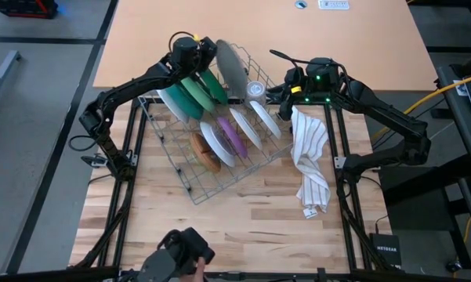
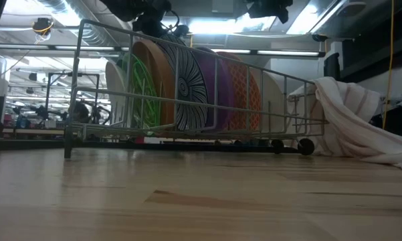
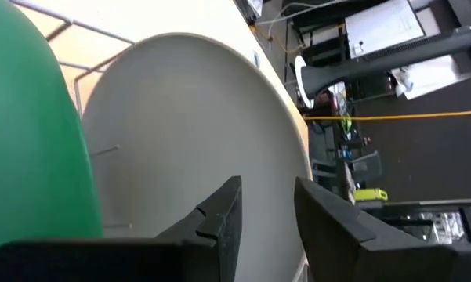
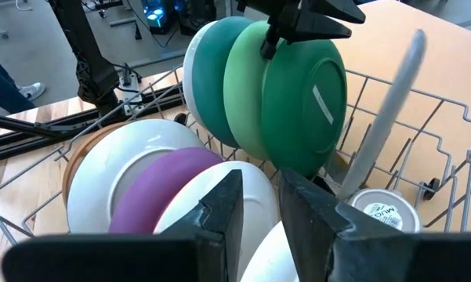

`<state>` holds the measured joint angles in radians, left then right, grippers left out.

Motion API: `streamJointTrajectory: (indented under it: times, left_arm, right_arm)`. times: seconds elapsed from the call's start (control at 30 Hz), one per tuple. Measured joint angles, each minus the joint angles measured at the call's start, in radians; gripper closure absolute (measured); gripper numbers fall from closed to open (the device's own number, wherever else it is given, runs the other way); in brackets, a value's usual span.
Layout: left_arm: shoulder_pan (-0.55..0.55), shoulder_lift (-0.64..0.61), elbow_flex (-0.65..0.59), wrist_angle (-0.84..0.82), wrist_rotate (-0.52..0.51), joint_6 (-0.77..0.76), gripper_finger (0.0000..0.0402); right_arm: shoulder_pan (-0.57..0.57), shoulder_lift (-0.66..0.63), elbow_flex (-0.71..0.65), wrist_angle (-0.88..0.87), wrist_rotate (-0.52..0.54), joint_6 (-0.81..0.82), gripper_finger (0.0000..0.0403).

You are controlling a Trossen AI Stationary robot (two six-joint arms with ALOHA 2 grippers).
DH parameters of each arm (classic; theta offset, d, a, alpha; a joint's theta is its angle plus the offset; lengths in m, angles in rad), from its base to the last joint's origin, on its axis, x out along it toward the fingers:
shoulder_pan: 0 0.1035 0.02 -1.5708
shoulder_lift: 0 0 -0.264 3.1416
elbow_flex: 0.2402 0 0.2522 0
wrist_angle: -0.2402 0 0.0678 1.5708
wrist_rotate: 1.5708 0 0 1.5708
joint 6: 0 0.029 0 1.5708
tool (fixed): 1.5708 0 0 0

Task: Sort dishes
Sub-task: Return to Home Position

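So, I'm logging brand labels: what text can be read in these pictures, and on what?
"NETGEAR": on the black box beside the table, high view.
Round white lid, right wrist view: print too blurred to read.
White label at the high view's top edge: too small to read.

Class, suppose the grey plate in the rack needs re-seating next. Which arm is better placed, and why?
Probably left. The left gripper hovers right at the grey plate, which fills its wrist view; the right gripper sits farther off, by the rack's other side.
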<state>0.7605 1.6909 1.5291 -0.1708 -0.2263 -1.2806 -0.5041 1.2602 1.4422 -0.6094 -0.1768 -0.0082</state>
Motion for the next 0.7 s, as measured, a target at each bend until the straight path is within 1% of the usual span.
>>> streamJointTrajectory:
  times: [0.2,0.27,0.33,0.5,0.57,0.63,0.7]
  left_arm:
    - [0.000,-0.004,0.000,0.007,0.066,0.009,0.0300]
    - [0.000,-0.020,-0.001,0.009,0.074,0.040,0.0301]
    - [0.000,-0.047,-0.001,0.030,0.075,0.108,0.0301]
    - [0.000,-0.149,-0.001,0.095,0.077,0.379,0.0301]
    - [0.000,-0.205,-0.001,0.089,0.086,0.510,0.0301]
    - [0.000,-0.268,-0.001,0.053,0.105,0.666,0.0301]
    - [-0.002,-0.339,0.000,-0.037,0.155,0.845,0.0301]
  right_arm:
    - [0.000,-0.001,0.000,0.000,0.000,0.001,0.0316]
    - [0.000,-0.008,0.000,-0.001,0.000,0.001,0.0316]
    - [0.000,-0.025,0.000,0.010,0.000,0.002,0.0316]
    - [0.000,-0.091,0.000,0.009,0.011,0.003,0.0316]
    - [0.000,-0.131,0.000,0.006,0.011,0.003,0.0316]
    - [0.000,-0.180,0.000,0.006,0.011,0.003,0.0316]
    - [0.000,-0.231,0.000,-0.008,0.032,0.015,0.0316]
